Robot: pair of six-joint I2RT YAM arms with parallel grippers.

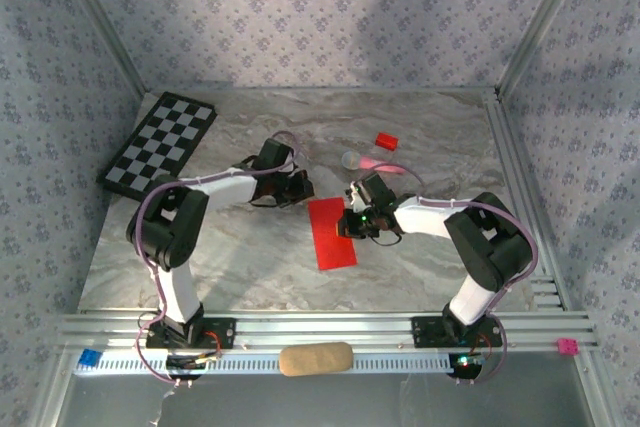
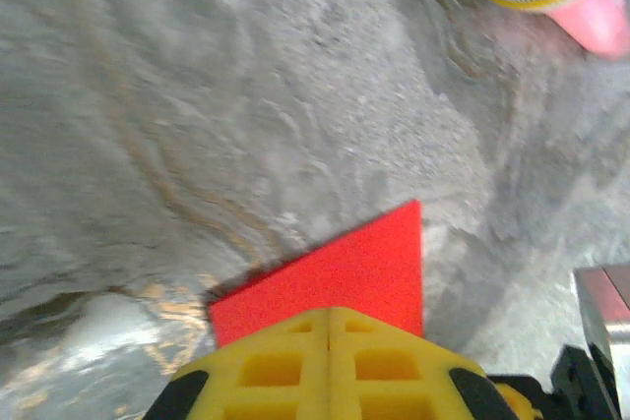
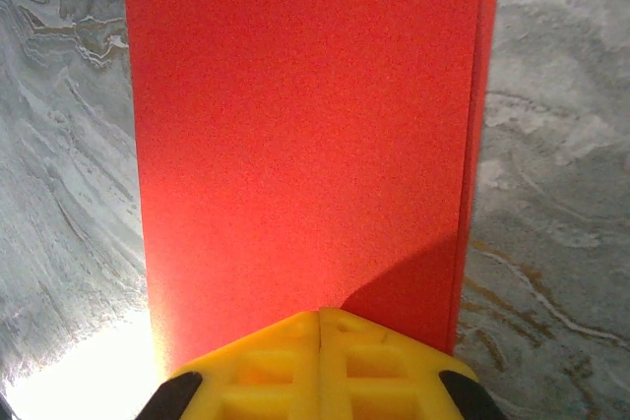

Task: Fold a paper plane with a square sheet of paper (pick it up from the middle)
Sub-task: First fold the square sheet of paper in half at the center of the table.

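Top view: thin bright red paper sheet point(image 1: 331, 233) lies flat mid grey marble table point(image 1: 240, 267) as a narrow rectangle, left gripper point(image 1: 300, 190) at its far corner, right gripper point(image 1: 348, 222) at its right edge. Right wrist adds a second layer edge along the sheet point(image 3: 295, 145); left wrist sees one corner point(image 2: 345, 268). Both yellow finger pairs point(image 2: 328, 314) point(image 3: 319, 314) are closed, tips at the paper; can't tell if pinching.

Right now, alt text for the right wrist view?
Red paper sheet, folded lengthwise with a layer edge along its right side, lies on the grey marbled table. The yellow right hand, shut, sits at its near end.
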